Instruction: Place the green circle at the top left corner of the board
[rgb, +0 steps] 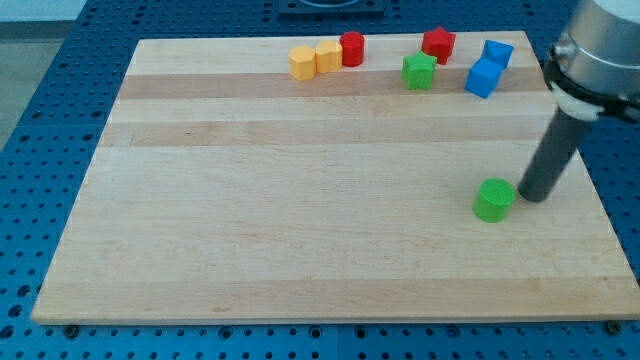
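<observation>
The green circle (493, 200) lies on the wooden board (300, 200) at the view's lower right. My tip (530, 196) stands just to the right of it, touching or nearly touching its right side. The dark rod rises up and to the right from there to the arm's grey end at the view's top right.
Along the board's top edge lie an orange hexagon-like block (302, 62), a yellow block (328, 56), a red cylinder (352, 49), a green star (419, 71), a red star (438, 44) and two blue blocks (483, 77) (497, 53). A blue pegboard table surrounds the board.
</observation>
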